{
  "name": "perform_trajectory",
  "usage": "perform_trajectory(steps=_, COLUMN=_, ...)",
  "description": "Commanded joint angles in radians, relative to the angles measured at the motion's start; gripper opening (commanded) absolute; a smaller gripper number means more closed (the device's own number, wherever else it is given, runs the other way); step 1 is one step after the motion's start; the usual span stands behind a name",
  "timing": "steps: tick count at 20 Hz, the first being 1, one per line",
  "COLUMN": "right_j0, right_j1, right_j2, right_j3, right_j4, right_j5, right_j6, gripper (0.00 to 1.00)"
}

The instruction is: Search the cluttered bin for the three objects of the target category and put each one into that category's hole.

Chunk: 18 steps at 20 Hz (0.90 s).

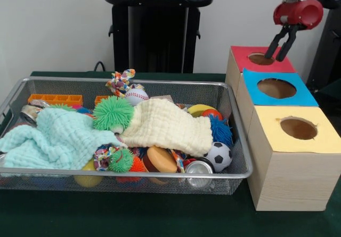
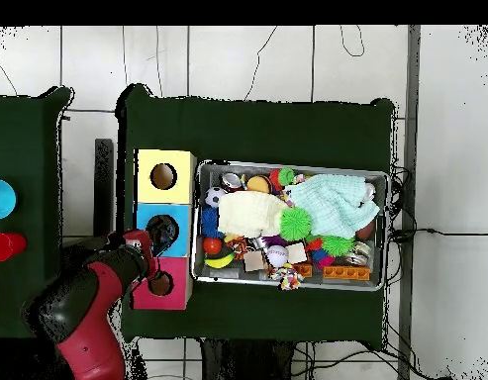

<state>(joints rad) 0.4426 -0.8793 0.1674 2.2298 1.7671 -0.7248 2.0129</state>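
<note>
Green table: I've got the gripper (image 1: 281, 49) over the red-panelled hole (image 1: 261, 59), jaws narrow w/ nothing held; bin (image 1: 237, 173) cluttered, blue hole (image 1: 276, 88) unoccupied.

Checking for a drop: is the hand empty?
Empty: the hand hangs over the red hole, fingers apart, nothing between them.
</note>
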Motion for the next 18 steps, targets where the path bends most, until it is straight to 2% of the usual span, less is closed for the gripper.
perform_trajectory(steps=1, right_j0=-0.09, right_j1=-0.042, right_j2=-0.015, right_j3=0.142, right_j4=-0.153, right_j5=0.178, right_j6=-0.418, gripper=1.0)
perform_trajectory(steps=5, right_j0=-0.133, right_j1=-0.028, right_j2=-0.065, right_j3=0.156, right_j4=-0.302, right_j5=0.226, right_j6=-0.446, gripper=1.0)
perform_trajectory(steps=8, right_j0=-0.168, right_j1=-0.003, right_j2=-0.101, right_j3=0.154, right_j4=-0.445, right_j5=0.261, right_j6=-0.403, gripper=1.0)
perform_trajectory(steps=11, right_j0=-0.233, right_j1=0.02, right_j2=-0.138, right_j3=0.152, right_j4=-0.636, right_j5=0.311, right_j6=-0.37, gripper=1.0)
perform_trajectory(steps=15, right_j0=-0.311, right_j1=0.018, right_j2=-0.169, right_j3=0.145, right_j4=-0.842, right_j5=0.376, right_j6=-0.322, gripper=1.0)
perform_trajectory(steps=18, right_j0=-0.308, right_j1=-0.013, right_j2=-0.243, right_j3=0.137, right_j4=-0.898, right_j5=0.471, right_j6=-0.371, gripper=1.0)
